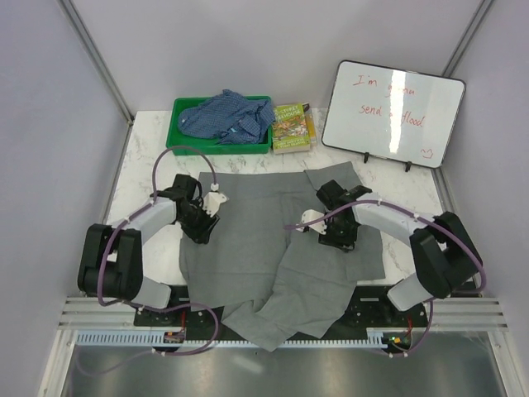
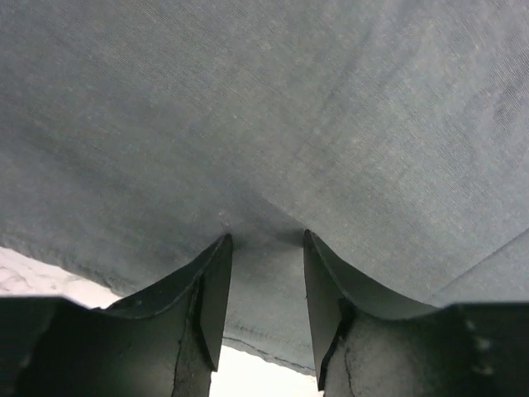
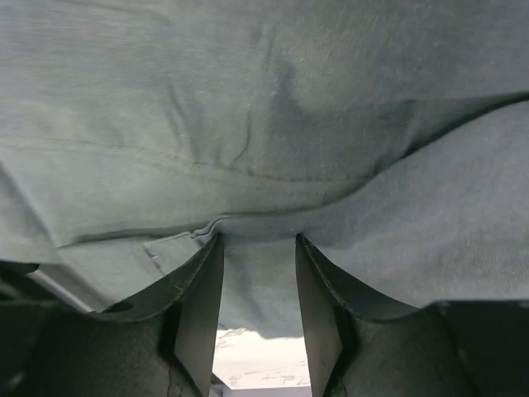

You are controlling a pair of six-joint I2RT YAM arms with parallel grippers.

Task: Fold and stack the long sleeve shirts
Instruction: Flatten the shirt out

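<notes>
A green bin (image 1: pixel 216 149), book (image 1: pixel 292 128) and whiteboard (image 1: pixel 393 112) line the table's (image 1: pixel 145 165) far edge.

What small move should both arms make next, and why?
Probably close both: the left end effector and right end effector stand open, tips on the large plain grey long-sleeve cloth shirt, which lies spread out, unpinched.

bench (image 1: pixel 149 165): white marble-look top. walls (image 1: pixel 41 99): plain pale panels on 3 sides, metal struts at rear corners. whiteboard (image 1: pixel 393 112) propped rear right, red handwriting. green bin (image 1: pixel 219 149) rear left, book (image 1: pixel 291 128) just beside it. lighting even.
</notes>
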